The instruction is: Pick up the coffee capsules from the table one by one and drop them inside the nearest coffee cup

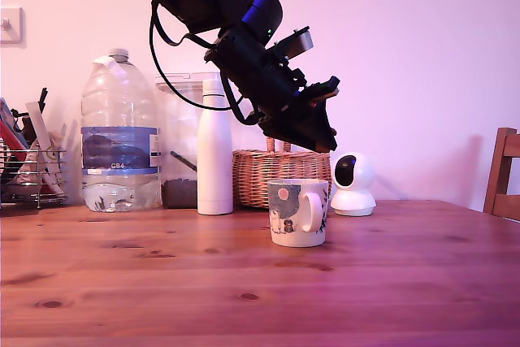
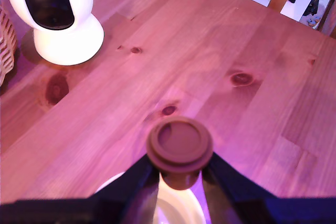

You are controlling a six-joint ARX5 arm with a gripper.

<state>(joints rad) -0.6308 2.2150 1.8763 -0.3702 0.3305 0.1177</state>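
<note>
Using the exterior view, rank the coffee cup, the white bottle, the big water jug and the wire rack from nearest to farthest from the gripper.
1. coffee cup, just below the gripper.
2. white bottle, toward the exterior view's left.
3. water jug, further left.
4. wire rack, at the exterior view's left edge.

A home dining room was suggested by the pine tabletop (image 1: 406, 282), a wicker basket (image 1: 280, 175), a wooden chair (image 1: 505, 172), a water jug (image 1: 119, 136) and a wall switch (image 1: 10, 25).
</note>
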